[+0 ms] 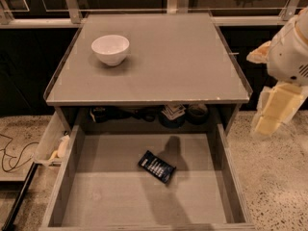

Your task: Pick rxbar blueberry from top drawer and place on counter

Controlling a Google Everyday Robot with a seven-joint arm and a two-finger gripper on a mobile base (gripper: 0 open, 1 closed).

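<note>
The rxbar blueberry (157,166), a dark navy wrapper with white text, lies flat and askew on the floor of the open top drawer (106,196), near its middle. The counter (163,66) is the grey tabletop above the drawer. My gripper (275,110), a cream part under the white arm, hangs at the right edge of the view, outside the drawer's right wall, far from the bar. It holds nothing that I can see.
A white bowl (110,49) stands on the counter's back left. Dark items (173,113) sit on the shelf under the counter, behind the drawer. A narrow side drawer (52,141) is open at the left. Cables (12,153) lie on the speckled floor.
</note>
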